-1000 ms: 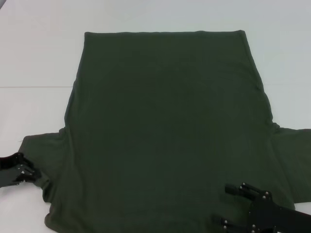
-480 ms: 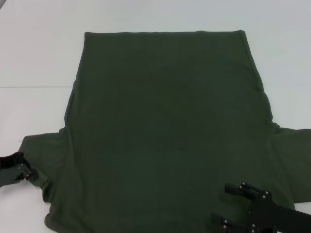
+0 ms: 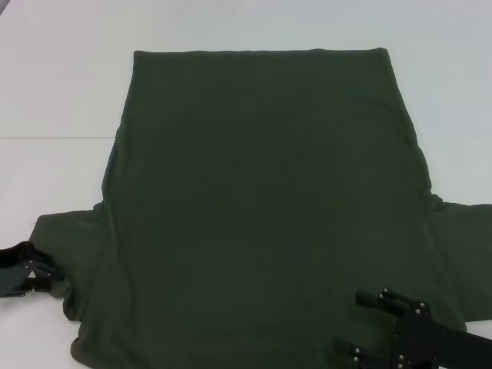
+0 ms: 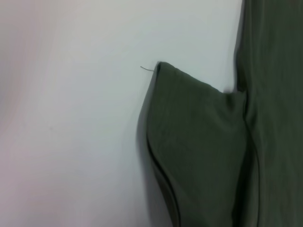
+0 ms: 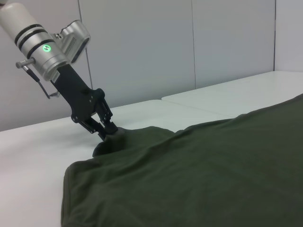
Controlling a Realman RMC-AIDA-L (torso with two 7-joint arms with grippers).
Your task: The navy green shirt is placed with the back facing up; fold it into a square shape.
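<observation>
The left gripper point(image 3: 55, 283) has its fingers point(image 5: 108, 126) closed together on the hem edge of the left sleeve of the navy green shirt point(image 3: 261, 200), pinching a small hump of cloth up off the counter point(image 3: 54, 92). Seen from the right wrist, that gripper comes down at a slant from a silver-grey wrist carrying a small green light.

The right gripper point(image 3: 355, 324) hovers over the lower right part of the shirt, near the bottom edge of the head view, with its two fingers point(image 3: 378, 297) spread well apart and nothing between them.

One shirt lies flat on the white counter, body spread wide, straight hem at the far side, both short sleeves reaching outward near the robot. The right sleeve runs off the edge of the head view. Bare counter surrounds the shirt on the far side and to the left, with a seam line crossing the surface.

A loose thread sticks out from the left sleeve's corner. No print, label or writing shows anywhere on the cloth.
</observation>
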